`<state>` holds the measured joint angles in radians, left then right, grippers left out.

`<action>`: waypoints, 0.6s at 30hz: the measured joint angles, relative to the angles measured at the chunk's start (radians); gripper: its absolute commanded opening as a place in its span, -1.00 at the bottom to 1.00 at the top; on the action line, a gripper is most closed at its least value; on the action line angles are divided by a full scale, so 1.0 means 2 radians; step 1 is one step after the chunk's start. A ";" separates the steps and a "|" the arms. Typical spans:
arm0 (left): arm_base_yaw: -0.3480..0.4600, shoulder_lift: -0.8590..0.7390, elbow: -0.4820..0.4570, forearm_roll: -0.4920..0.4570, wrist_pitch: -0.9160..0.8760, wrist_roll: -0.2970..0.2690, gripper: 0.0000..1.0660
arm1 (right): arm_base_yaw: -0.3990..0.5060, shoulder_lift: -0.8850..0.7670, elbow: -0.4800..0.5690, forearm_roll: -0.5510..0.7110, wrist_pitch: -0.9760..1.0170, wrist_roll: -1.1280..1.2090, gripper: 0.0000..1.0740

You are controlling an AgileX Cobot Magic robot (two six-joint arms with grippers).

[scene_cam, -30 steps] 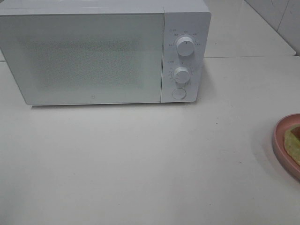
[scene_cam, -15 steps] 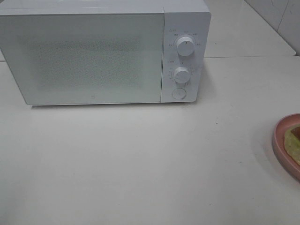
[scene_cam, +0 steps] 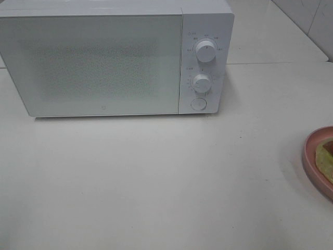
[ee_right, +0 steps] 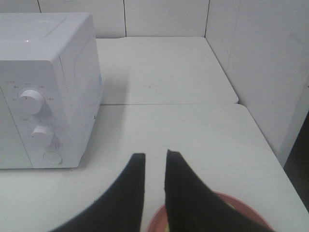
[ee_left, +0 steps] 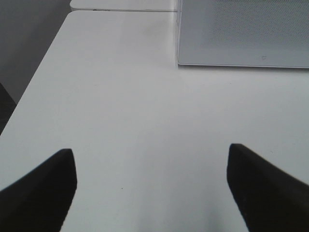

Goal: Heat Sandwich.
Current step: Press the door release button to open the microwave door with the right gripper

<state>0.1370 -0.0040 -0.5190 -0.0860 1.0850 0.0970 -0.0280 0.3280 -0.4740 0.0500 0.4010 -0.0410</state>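
L gripper (ee_left: 150, 151): jaws spread wide, empty, over bare bench (scene_cam: 156, 182) at its front-left. I'd guess it's parked there to work the door. Microwave (scene_cam: 104, 62) sits at the back-left, door shut, so you can't load yet. R gripper (ee_right: 153, 157): jaws all but closed with a thin slit between, nothing in them, hanging over the pink plate (scene_cam: 310, 151) at the right edge. Sandwich (scene_cam: 327, 159) lies on that plate, mostly out of the high cam, w/ only a green-yellow bit showing. It's well apart from the oven.

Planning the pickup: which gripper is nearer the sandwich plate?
Right. The right gripper is directly at the pink plate; the left gripper is over bare table facing the microwave.
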 measured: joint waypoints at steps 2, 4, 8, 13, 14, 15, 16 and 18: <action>0.000 0.000 0.000 0.000 0.000 0.000 0.51 | 0.000 0.017 0.005 0.000 -0.022 0.000 -0.72; 0.000 0.000 0.000 0.000 0.000 0.000 0.51 | 0.000 0.036 0.006 0.000 -0.044 -0.003 -0.71; 0.000 0.000 0.000 0.000 0.000 0.000 0.51 | 0.019 0.093 0.006 0.001 -0.096 -0.017 -0.72; 0.000 0.000 0.000 0.000 0.000 0.000 0.51 | 0.070 0.165 0.006 0.001 -0.158 -0.024 -0.85; 0.000 0.000 0.000 0.000 0.000 0.000 0.51 | 0.070 0.165 0.006 0.001 -0.158 -0.024 -0.85; 0.000 0.000 0.000 0.000 0.000 0.000 0.51 | 0.081 0.180 0.006 0.002 -0.169 -0.024 -0.89; 0.000 0.000 0.000 0.000 0.000 0.000 0.51 | 0.090 0.190 0.006 0.002 -0.178 -0.024 -0.94; 0.000 0.000 0.000 0.000 0.000 0.000 0.51 | 0.111 0.225 0.006 0.002 -0.209 -0.024 -1.00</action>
<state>0.1370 -0.0040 -0.5190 -0.0860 1.0850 0.0970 0.1950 0.7780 -0.4630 0.0550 -0.0170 -0.0890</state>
